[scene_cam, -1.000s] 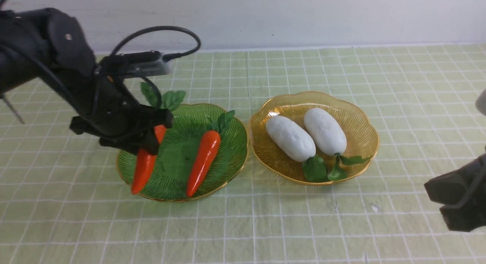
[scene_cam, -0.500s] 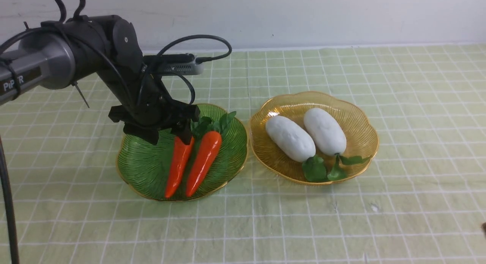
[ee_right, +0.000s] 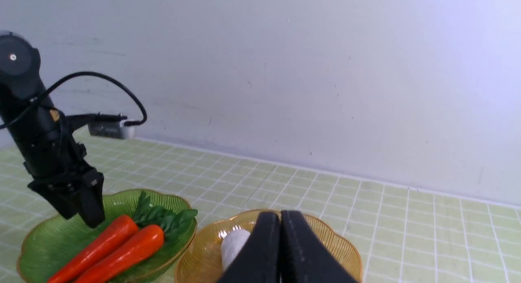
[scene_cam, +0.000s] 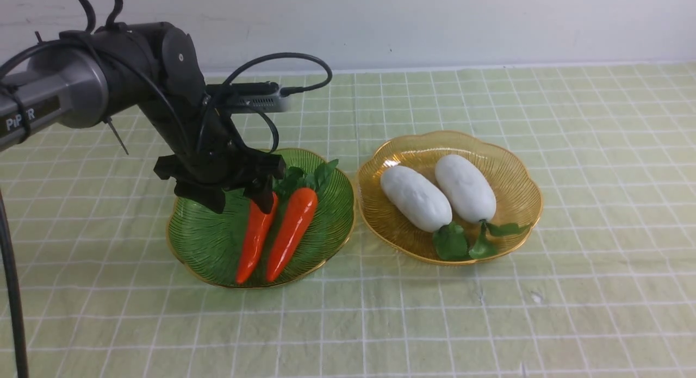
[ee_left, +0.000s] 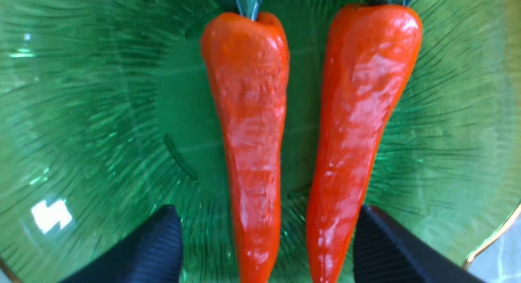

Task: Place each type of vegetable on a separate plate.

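Carrots [scene_cam: 291, 228], radishes [scene_cam: 416, 198] on separate plates [scene_cam: 204, 245]

The left gripper [scene_cam: 241, 204] has opened. Its carrot [scene_cam: 253, 242] now lies inside the green plate [scene_cam: 204, 245], beside the other carrot [scene_cam: 292, 230].

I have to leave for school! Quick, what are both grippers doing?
Left gripper: open, holding nothing, over the carrots.
Right gripper: closed, holding nothing.
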Controlling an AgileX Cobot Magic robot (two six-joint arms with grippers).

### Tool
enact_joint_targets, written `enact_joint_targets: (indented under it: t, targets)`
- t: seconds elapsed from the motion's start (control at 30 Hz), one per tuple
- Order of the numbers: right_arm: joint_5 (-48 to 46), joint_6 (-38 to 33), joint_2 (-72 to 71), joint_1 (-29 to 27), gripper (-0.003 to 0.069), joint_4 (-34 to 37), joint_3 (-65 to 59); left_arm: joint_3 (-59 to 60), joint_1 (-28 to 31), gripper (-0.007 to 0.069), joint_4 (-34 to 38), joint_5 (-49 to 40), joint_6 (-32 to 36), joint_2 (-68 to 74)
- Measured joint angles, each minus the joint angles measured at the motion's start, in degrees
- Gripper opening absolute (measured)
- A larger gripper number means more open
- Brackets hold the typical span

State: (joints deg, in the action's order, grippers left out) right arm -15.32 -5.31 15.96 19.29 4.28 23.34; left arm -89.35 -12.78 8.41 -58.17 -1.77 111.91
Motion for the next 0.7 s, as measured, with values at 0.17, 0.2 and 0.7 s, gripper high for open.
enact_joint_targets:
  t: [0.17,0.2,0.7]
  targets:
    - [4.29,0.05,0.00,0.00,-0.0014,0.00,-3.44,0.00,0.00,0.0288,-0.05,-1.59,1.19,0.00]
    - [4.29,0.05,0.00,0.00,-0.0014,0.00,-3.91,0.00,0.00,0.0232,-0.19,-1.81,1.25,0.00]
    - [0.94,0.16,0.00,0.00,-0.0014,0.00,-7.53,-15.98,0.00,-0.0008,-0.39,-11.83,1.42,0.13]
